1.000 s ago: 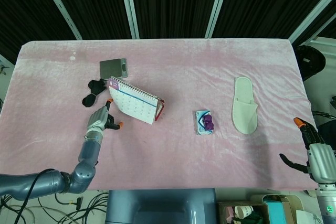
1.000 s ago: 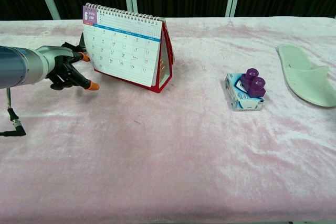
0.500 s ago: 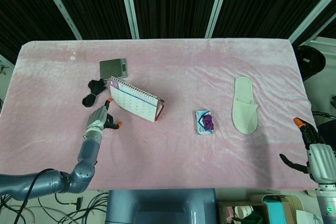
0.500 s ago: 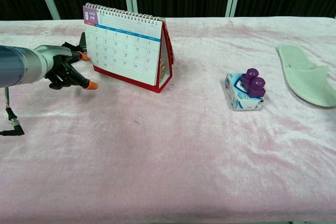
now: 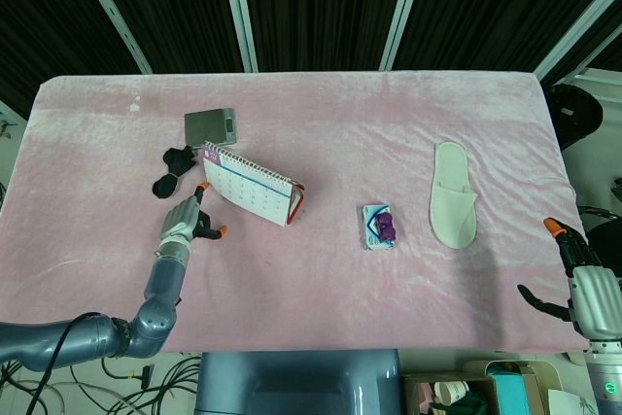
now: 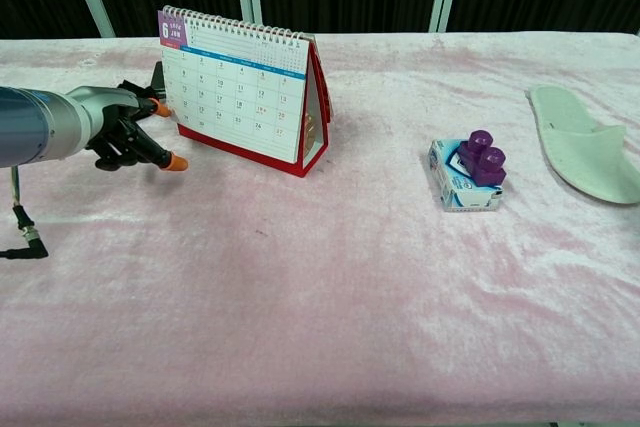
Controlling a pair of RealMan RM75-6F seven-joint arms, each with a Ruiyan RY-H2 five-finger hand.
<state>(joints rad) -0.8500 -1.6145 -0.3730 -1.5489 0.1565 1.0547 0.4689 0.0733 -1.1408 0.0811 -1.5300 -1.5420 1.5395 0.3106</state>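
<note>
The left hand (image 6: 120, 130) lay at the near-left corner of the red-backed, spiral-bound desk calendar (image 6: 243, 87), one orange fingertip touching its page edge while the rest were loosely spread and gripped nothing; the calendar stood upright as a tent just to that hand's right on the pink plush tablecloth (image 6: 320, 277), its June grid facing forward, so by my reading contact was made but no lift or shift was yet done. The right hand (image 5: 583, 284) hovered open off the table's far right edge, well apart from the white slipper (image 5: 454, 193).
</note>
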